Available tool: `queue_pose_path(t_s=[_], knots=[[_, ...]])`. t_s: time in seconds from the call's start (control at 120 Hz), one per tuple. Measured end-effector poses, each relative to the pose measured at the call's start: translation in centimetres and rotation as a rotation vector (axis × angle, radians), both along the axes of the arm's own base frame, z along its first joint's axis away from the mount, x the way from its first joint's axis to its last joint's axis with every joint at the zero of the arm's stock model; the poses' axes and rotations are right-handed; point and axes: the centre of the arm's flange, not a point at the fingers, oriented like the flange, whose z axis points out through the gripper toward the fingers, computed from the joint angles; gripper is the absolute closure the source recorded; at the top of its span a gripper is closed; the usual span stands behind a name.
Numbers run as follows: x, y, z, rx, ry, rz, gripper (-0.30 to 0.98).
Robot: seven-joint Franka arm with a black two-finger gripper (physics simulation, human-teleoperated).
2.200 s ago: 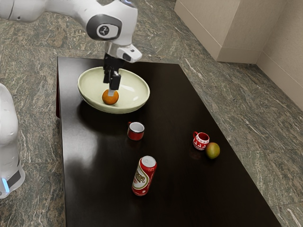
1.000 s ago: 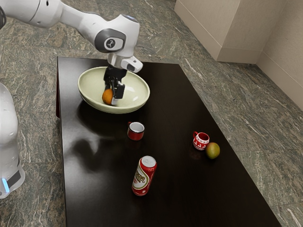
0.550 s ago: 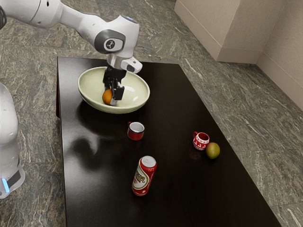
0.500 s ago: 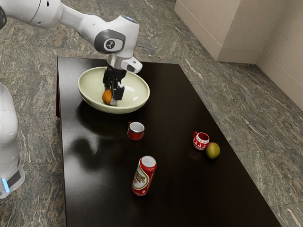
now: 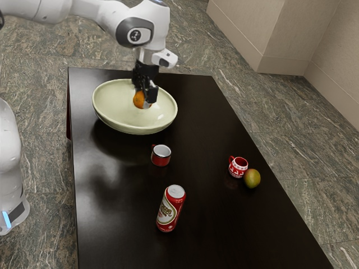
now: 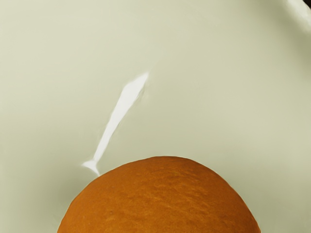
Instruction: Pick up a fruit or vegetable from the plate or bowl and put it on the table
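My black gripper (image 5: 144, 100) is shut on the orange (image 5: 139, 101), one finger at its near side and the rest of the fruit showing past it. Both hang over the inside of the pale green bowl (image 5: 115, 115) in the exterior view. In the wrist view the orange (image 6: 163, 199) is large at the lower edge, against the bowl's inner surface (image 6: 204, 87). The far finger is mostly hidden. The dark table (image 5: 213, 218) carries the bowl.
A red mug with a white inside (image 5: 160, 159) stands in front of the bowl. A red-and-white can (image 5: 170, 208) is nearer the camera. Toward the exterior view's right are a patterned red mug (image 5: 238, 167) and a green-yellow mango (image 5: 252, 179), close together.
My hand has risen and shifted toward the exterior view's right, and the orange has come up with it from its low spot in the bowl. The other objects have stayed put.
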Motion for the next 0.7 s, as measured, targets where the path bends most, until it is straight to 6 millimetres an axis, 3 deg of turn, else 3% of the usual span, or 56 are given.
queue_pose_path(t_s=[0.075, 0.175, 0.242, 0.392, 0.7], knots=[[2.0, -1.2, 3.6, 0.022, -0.053, -0.035, 0.35], [6.7, -4.6, 8.1, 0.051, -0.119, -0.12, 0.34], [9.0, -8.1, 10.3, 0.061, -0.156, -0.188, 0.34], [13.4, -16.0, 10.4, 0.063, -0.163, -0.324, 0.35], [13.7, -32.1, 9.5, 0.048, -0.159, -0.518, 0.35]])
